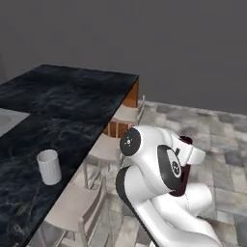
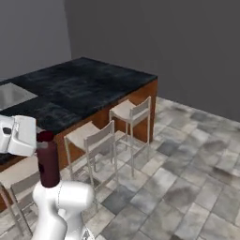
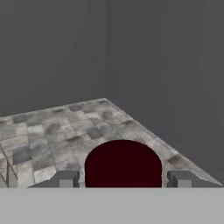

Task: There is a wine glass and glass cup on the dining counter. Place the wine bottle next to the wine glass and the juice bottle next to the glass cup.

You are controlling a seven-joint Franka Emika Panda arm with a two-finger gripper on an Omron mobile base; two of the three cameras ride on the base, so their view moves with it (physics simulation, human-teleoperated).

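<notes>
Dining counter (image 1: 72, 101): long island, dark blue-black marbled top, wooden base, running from near left to far centre; corner of a steel sink (image 2: 11, 96) set into the top at the left edge. Floor (image 2: 187, 159): grey mottled stone tiles, spreading right of the island to a plain grey wall (image 2: 164, 42). Stools (image 2: 133, 112): pale, slat-backed, lined along the island's right flank, seats partly tucked under the overhang. Glass cup (image 1: 49, 166): whitish translucent tumbler, upright on the near part of the counter top, close to its right edge, well apart from the sink. Juice bottle (image 2: 48, 161): slim, dark red, upright, off the counter, carried in the air above the robot's white body to the right of the island's near end; in the left base view mostly hidden behind the arm, top (image 1: 185, 141) just showing. Gripper (image 3: 123, 178): clenched on the juice bottle, one finger (image 3: 65, 179) at each side of its round dark-red body, which sits between them at the bottom of the hand view, tiled floor and wall beyond.
</notes>
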